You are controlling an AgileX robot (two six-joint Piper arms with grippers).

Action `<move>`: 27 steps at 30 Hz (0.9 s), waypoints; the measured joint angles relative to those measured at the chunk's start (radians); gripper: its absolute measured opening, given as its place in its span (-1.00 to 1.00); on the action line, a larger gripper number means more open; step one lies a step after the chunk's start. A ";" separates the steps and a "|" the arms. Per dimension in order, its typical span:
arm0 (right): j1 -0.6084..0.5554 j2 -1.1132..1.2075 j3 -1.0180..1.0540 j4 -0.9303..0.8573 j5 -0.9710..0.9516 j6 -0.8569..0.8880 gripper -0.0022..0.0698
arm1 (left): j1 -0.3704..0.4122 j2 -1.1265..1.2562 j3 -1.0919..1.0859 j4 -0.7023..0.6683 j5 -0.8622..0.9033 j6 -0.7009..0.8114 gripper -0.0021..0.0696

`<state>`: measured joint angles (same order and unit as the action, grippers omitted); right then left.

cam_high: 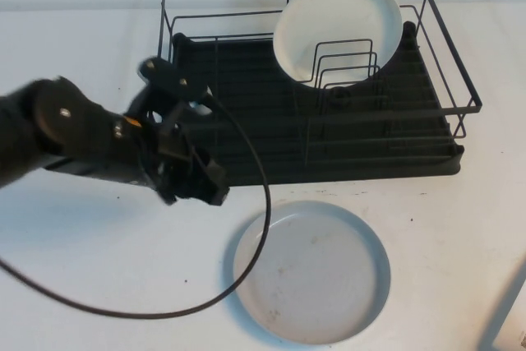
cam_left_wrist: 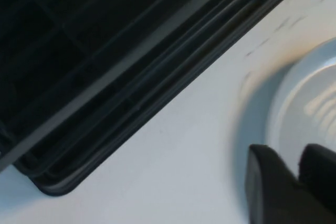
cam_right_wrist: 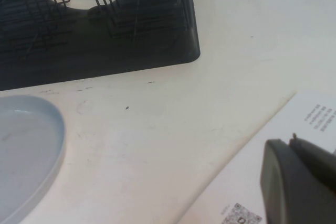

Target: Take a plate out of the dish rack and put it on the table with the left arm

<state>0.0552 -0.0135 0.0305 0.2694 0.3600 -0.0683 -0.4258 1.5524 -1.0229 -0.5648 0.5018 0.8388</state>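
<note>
The plate (cam_high: 311,273), large, pale grey-white with faint smudges, lies flat on the table (cam_high: 99,260) just in front of the dish rack (cam_high: 345,133). Its rim shows in the left wrist view (cam_left_wrist: 310,93) and the right wrist view (cam_right_wrist: 26,145). My left gripper (cam_high: 215,191) hangs empty over the table at the rack's front left corner, left of the plate; its fingers (cam_left_wrist: 265,182) are partly open and closing. My right gripper (cam_right_wrist: 286,142) is shut and empty, low over a printed sheet at the table's right.
A cleaner white plate (cam_high: 337,30) stands upright in the rack's wire dividers at the back. The left arm's black cable (cam_high: 255,236) loops over the plate's left rim. A white printed sheet (cam_right_wrist: 273,182) with a QR code lies at the front right.
</note>
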 joint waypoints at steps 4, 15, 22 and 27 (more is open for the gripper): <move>0.000 0.000 0.000 0.000 0.000 0.000 -1.00 | 0.000 -0.168 0.039 0.019 0.044 -0.023 -0.87; 0.000 0.000 0.000 0.000 0.000 0.000 -1.00 | 0.000 -0.647 0.373 0.026 -0.006 -0.093 -0.94; 0.000 0.000 0.000 0.000 0.000 0.000 -1.00 | 0.000 -0.957 0.535 0.030 0.035 -0.186 -0.94; 0.000 0.000 0.000 0.000 0.000 0.000 -1.00 | 0.000 -1.090 0.597 0.037 0.140 -0.203 -0.94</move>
<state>0.0552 -0.0135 0.0305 0.2694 0.3600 -0.0683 -0.4258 0.4626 -0.4256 -0.5278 0.6419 0.6354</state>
